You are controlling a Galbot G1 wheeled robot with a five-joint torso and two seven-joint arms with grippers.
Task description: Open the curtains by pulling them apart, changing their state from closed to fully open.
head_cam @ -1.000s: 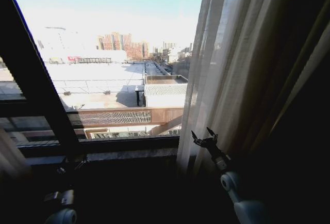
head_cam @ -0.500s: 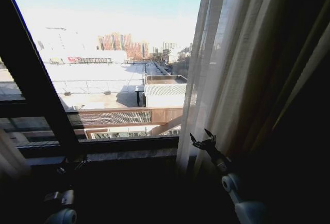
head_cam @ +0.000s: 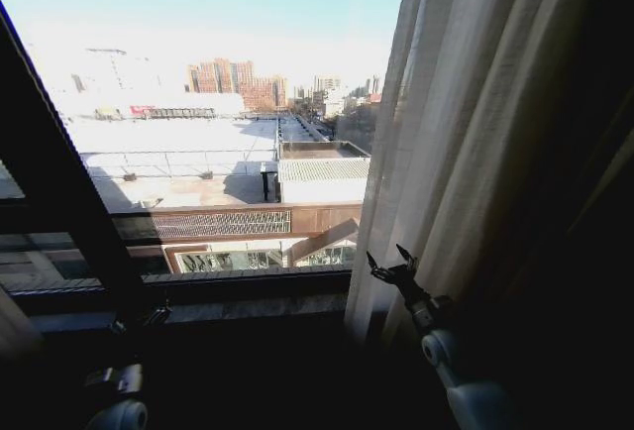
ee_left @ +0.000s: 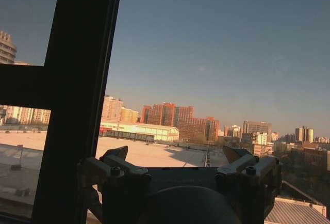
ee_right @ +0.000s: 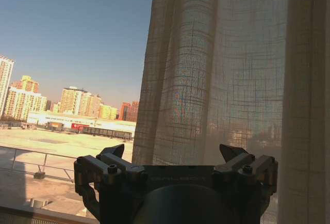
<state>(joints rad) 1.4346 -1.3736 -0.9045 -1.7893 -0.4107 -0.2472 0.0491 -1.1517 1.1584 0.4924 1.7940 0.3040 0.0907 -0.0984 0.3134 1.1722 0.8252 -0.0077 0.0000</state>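
The sheer cream curtains (head_cam: 451,153) hang gathered in pleats over the right part of the window. My right gripper (head_cam: 389,264) is raised in front of their lower inner edge, open with nothing between its fingers. In the right wrist view the mesh fabric (ee_right: 221,69) hangs just beyond the open right gripper (ee_right: 172,154); I cannot tell whether they touch. My left gripper (head_cam: 139,319) sits low by the sill at the left. In the left wrist view the left gripper (ee_left: 175,157) is open and faces the bare glass. A sliver of pale fabric (head_cam: 10,326) shows at the far left edge.
A dark window frame post (head_cam: 59,192) slants across the left, also close ahead as the frame post (ee_left: 77,95) in the left wrist view. The dark sill (head_cam: 248,296) runs below the glass. A dark heavy drape (head_cam: 589,252) hangs right of the sheer fabric.
The camera has shifted slightly: the frame post sits further left and the curtain's edge further right in the picture. Both grippers hold about the same places, still open.
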